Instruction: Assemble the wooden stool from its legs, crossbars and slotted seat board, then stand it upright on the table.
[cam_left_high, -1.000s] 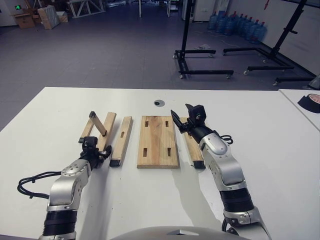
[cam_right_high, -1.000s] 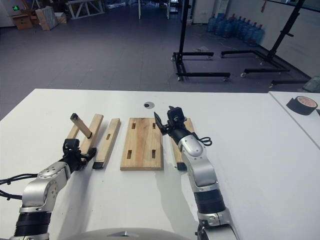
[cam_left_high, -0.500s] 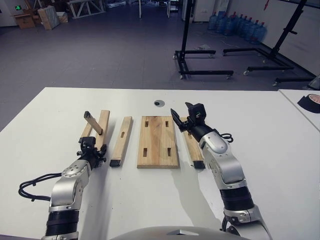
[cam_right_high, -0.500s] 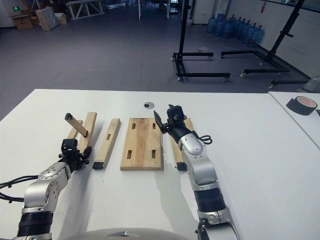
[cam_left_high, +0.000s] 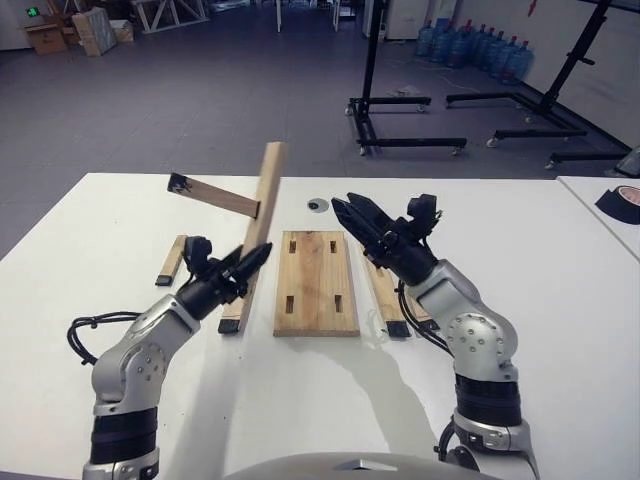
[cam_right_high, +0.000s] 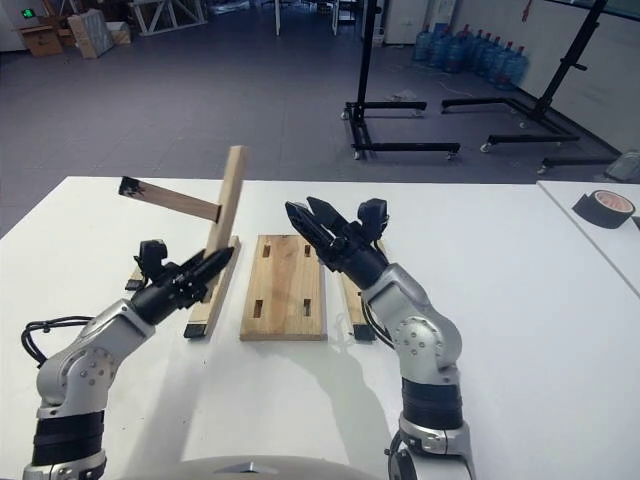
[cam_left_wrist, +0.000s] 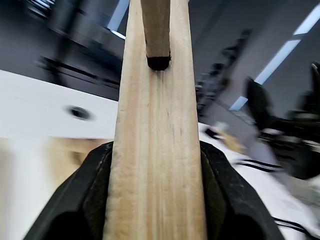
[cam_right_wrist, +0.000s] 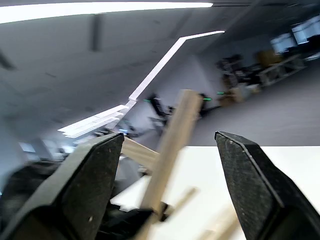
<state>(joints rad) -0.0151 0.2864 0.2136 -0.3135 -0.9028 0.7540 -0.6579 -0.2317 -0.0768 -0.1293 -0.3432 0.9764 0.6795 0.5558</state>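
Head view: the left gripper (cam_left_high: 255, 258) is clamped on a pale wooden leg (cam_left_high: 266, 190), held nearly upright above the white table (cam_left_high: 560, 300) (a dark-tipped crossbar (cam_left_high: 215, 197) juts sideways from it). The slotted seat board (cam_left_high: 316, 285) lies flat. The right gripper (cam_left_high: 341, 199) hangs raised beside the board's right edge, jaws apart.

Left wrist view: black fingers (cam_left_wrist: 90, 200) pinch the leg's (cam_left_wrist: 157, 150) sides.

Right wrist view: spread fingers (cam_right_wrist: 95, 185) frame the leg (cam_right_wrist: 172, 140) farther off.

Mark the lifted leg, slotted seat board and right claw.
lifted leg (cam_left_high: 265, 195): left eye view, mid-length.
slotted seat board (cam_left_high: 316, 280): left eye view, bare centre between slots.
right claw (cam_left_high: 341, 200): left eye view, midway between its fingertips.
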